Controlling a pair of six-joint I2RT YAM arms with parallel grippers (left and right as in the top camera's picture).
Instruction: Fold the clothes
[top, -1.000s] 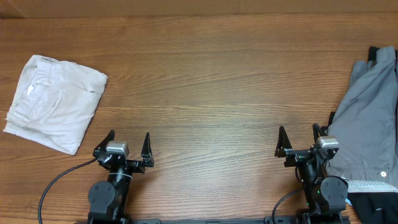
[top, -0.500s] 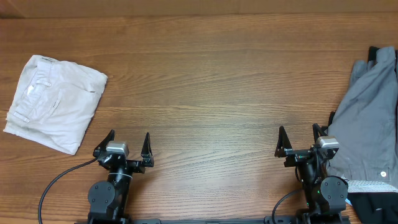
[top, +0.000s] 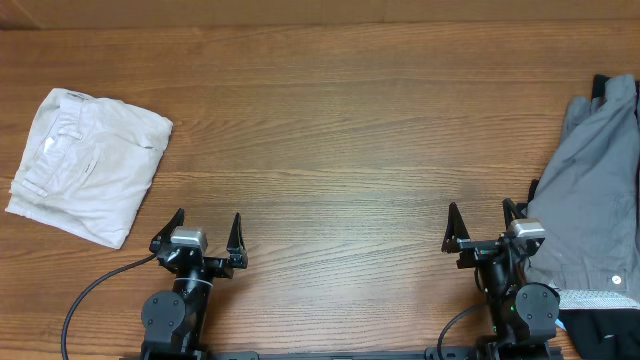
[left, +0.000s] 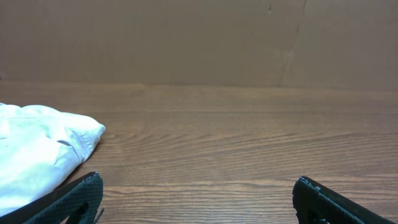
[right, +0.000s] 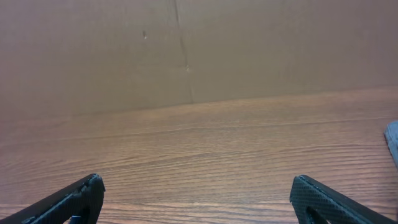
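The clothes, a pair of pale cream shorts (top: 88, 165), lie folded into a compact bundle at the table's far left; the left wrist view catches their edge (left: 37, 152) at its left side. My left gripper (top: 208, 222) (left: 198, 186) rests near the front edge, right of and nearer than the shorts, open with bare wood between its fingers. Near the front right my right gripper (top: 482, 216) (right: 198, 186) is also open and holds nothing.
A grey garment (top: 595, 190) lies spread along the right edge, just right of the right gripper; its corner (right: 393, 140) shows in the right wrist view. A black item with a white label (top: 600, 305) lies below it. A brown wall (left: 199, 37) backs the table.
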